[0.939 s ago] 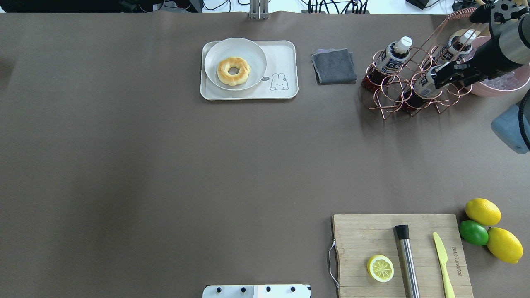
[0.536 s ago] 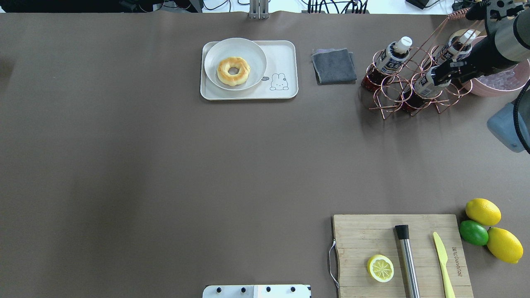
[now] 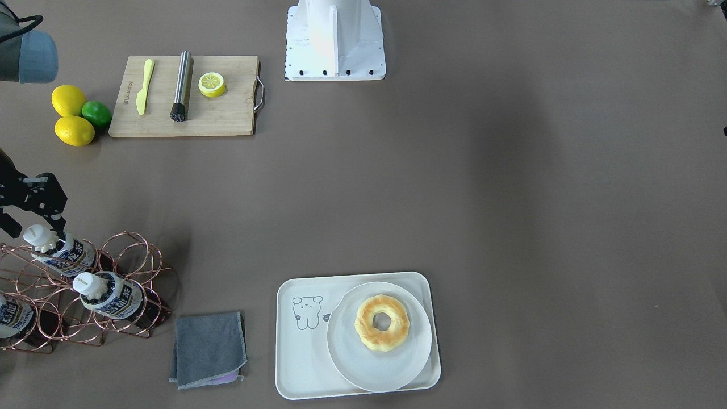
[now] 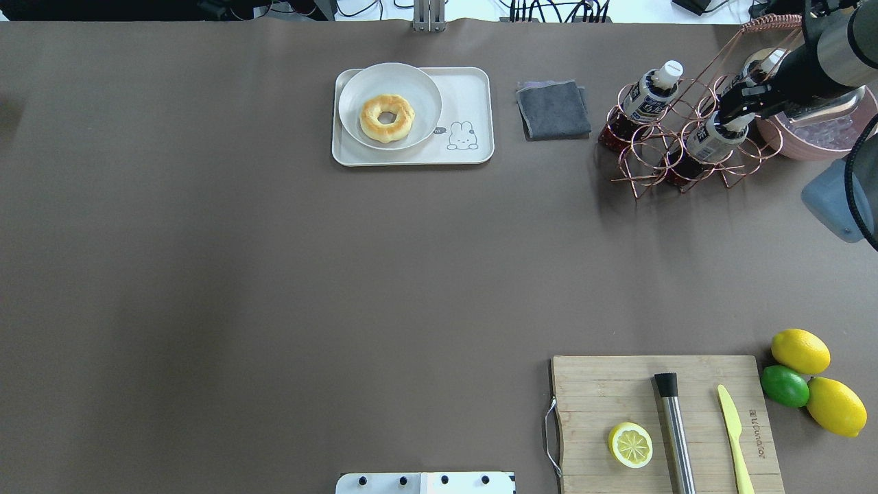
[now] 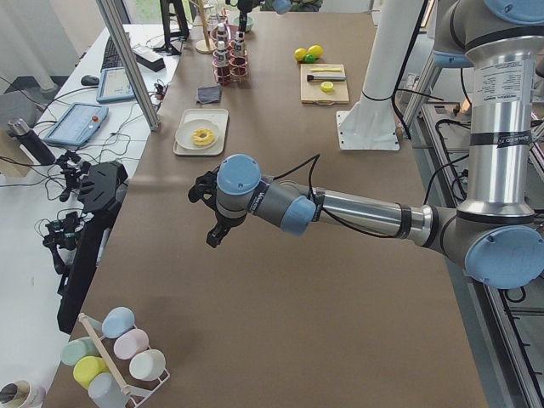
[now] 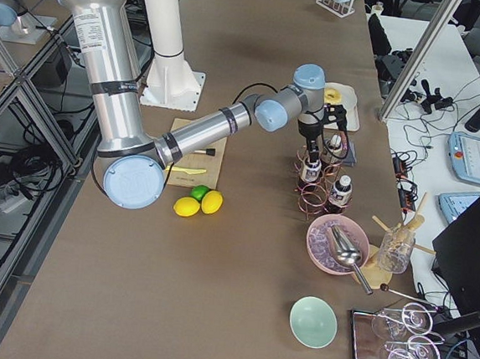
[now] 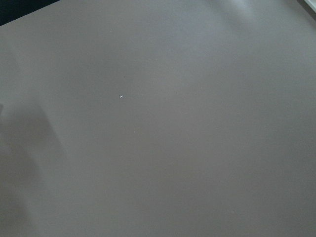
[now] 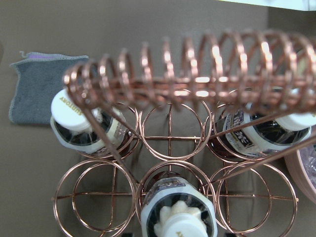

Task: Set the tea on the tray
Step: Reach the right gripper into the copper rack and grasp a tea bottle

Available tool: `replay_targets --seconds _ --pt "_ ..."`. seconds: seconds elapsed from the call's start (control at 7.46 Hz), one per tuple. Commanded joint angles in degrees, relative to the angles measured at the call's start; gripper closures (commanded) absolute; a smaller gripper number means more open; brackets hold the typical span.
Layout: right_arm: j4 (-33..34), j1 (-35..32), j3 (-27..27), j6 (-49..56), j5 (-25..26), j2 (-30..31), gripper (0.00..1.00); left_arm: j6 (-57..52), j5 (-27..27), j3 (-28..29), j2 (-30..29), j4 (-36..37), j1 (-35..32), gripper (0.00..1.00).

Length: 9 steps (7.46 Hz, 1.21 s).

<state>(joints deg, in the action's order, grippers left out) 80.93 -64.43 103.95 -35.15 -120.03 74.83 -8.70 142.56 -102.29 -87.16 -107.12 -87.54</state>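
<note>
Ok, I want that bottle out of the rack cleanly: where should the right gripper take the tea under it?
By the white cap and neck, from straight above. The tea sits deep in a ring of the copper wire rack, which fences in its body, so only the top stands free. The right gripper, open, hangs over it.

Your right arm comes in from the right edge, and the right gripper points down with its jaws parted. Your left arm stretches out low and level over the worktop, wrist bent. The left gripper hangs downward, and its jaws stand wide open.
</note>
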Motion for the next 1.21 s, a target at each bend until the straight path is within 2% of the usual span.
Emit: replay_targets --seconds 0.0,0.4,0.54,0.67,0.8,1.07 --pt "-0.07 0.09 -0.59 0.26 1.73 0.32 0.32 0.00 0.00 -0.01 -0.03 -0.02 0.00 0.02" --pt "-0.07 0.53 -1.03 0.18 1.73 -0.21 0.39 0.00 0.00 -0.01 -0.03 -0.02 0.00 0.02" --pt "-0.07 0.62 -0.94 0.09 1.73 -0.21 0.46 0.00 0.00 -0.01 -0.03 -0.02 0.09 0.02" --pt "-0.07 0.62 -0.51 -0.09 1.56 -0.21 0.67 -0.08 0.00 -0.01 -0.03 -0.02 0.00 0.02" --pt "-0.07 0.62 -0.33 0.26 1.56 -0.21 1.00 -0.09 0.00 -0.01 0.06 -0.02 0.00 0.02" --pt "0.02 -0.08 0.28 0.52 0.86 -0.21 1.00 -0.17 0.09 -0.10 0.14 -0.11 0.00 0.02"
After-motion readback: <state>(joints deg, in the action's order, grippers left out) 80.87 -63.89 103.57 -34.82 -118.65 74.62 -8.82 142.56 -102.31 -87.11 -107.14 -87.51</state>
